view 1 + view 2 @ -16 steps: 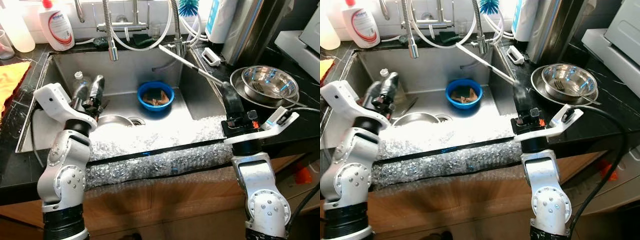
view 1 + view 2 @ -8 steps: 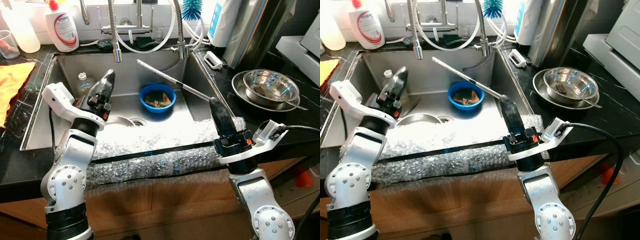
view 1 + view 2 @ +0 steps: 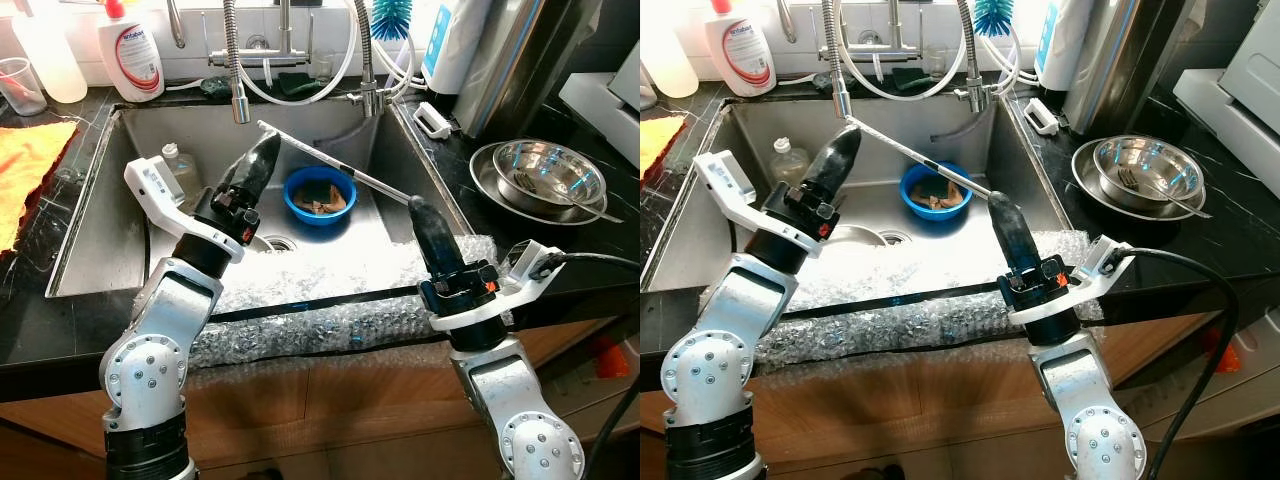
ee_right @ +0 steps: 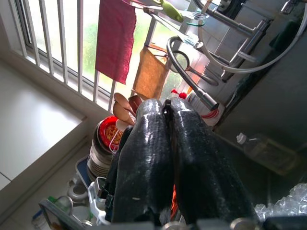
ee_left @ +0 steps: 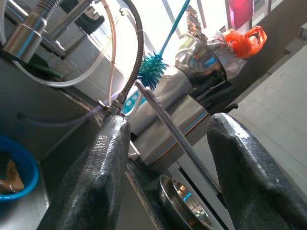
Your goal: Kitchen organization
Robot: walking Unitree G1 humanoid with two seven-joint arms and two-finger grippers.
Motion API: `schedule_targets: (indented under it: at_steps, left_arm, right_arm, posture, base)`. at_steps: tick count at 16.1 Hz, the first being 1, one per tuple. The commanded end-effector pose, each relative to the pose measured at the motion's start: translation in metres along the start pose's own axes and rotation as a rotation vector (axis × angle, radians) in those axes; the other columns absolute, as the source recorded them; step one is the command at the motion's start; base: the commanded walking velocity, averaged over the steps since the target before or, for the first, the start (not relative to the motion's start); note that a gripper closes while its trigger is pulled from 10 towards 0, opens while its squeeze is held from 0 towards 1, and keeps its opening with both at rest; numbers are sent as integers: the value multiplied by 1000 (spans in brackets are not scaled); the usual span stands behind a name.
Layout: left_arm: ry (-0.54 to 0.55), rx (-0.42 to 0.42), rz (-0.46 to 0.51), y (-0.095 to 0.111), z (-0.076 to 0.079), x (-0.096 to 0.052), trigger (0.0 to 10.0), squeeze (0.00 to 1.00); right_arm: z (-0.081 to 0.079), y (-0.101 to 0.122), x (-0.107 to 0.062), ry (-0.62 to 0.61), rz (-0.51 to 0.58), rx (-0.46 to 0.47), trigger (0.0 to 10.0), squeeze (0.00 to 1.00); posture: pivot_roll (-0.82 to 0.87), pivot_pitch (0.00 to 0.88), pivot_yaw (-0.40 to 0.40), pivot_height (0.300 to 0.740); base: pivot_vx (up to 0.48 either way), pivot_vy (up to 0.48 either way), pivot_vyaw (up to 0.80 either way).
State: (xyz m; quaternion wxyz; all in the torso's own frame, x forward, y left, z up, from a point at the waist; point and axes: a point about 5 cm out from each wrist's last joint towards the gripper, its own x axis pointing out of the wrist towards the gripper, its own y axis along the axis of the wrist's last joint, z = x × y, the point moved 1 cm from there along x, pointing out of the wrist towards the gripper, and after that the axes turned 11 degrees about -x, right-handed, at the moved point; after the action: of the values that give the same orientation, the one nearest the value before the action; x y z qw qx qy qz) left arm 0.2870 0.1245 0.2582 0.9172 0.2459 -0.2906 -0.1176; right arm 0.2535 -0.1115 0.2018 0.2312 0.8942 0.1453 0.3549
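A long thin metal rod [image 3: 335,165] slants over the sink [image 3: 110,220], and my right gripper [image 3: 415,208] is shut on its near end above the sink's front right corner. In the right wrist view the rod [image 4: 169,143] is a dark line pinched between the closed fingers [image 4: 144,158]. My left gripper [image 3: 262,152] is raised over the sink's middle at the rod's far end. It is open in the left wrist view, where the rod [image 5: 165,122] runs through the gap between the two fingers [image 5: 96,177].
A blue bowl [image 3: 320,193] with scraps and a plastic bottle [image 3: 180,170] sit in the sink. Bubble wrap [image 3: 330,320] covers the front edge. Stacked steel bowls [image 3: 545,175] stand on the right counter. A pull-down faucet [image 3: 235,60], a detergent bottle [image 3: 130,50] and a yellow cloth [image 3: 30,170] are nearby.
My right gripper has carried the rod left from the right counter edge to over the sink. My left gripper has risen and swung right to the rod's far end.
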Motion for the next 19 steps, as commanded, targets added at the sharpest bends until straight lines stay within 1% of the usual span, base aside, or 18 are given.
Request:
schedule_targets:
  at_steps: [1,6,10,11,12,13,14,18,19]
  left_arm:
    - [-21,-3,-15,-1,6,-1,10000,0]
    - [-9,-13,-18,-3,4,-1,10000,0]
    - [9,-10,-20,-5,2,-2,10000,0]
    - [13,-9,-15,-4,2,-2,9765,0]
    - [20,-17,-4,-3,1,-1,4588,0]
    - [24,-16,2,-2,0,-1,196,0]
    - [30,-21,10,-1,0,-1,0,0]
    - [35,-61,58,4,0,1,0,0]
    - [24,-76,66,5,2,1,431,0]
  right_arm:
    - [-6,-2,0,28,3,7,10000,0]
    - [-11,-10,-1,62,-41,21,10000,0]
    - [-16,-13,-2,97,-59,32,10000,0]
    - [-17,-13,-2,100,-63,31,10000,0]
    - [-17,-13,-3,99,-64,32,10000,0]
    - [-17,-14,-3,101,-65,33,10000,0]
    - [-17,-14,-3,103,-67,33,10000,0]
    - [-18,-15,-3,108,-76,32,10000,0]
    - [-18,-16,-4,111,-81,33,10000,0]
  posture:
    - [73,130,-43,740]
    - [71,135,-44,740]
    - [68,136,-44,740]
    - [70,136,-45,740]
    - [72,137,-44,740]
    - [72,136,-45,740]
    - [72,138,-44,740]
    - [71,137,-45,740]
    - [70,136,-45,740]
  base:
    - [0,0,0]
    - [0,0,0]
    - [0,0,0]
    - [0,0,0]
    - [0,0,0]
    - [0,0,0]
    - [0,0,0]
    - [0,0,0]
    - [0,0,0]
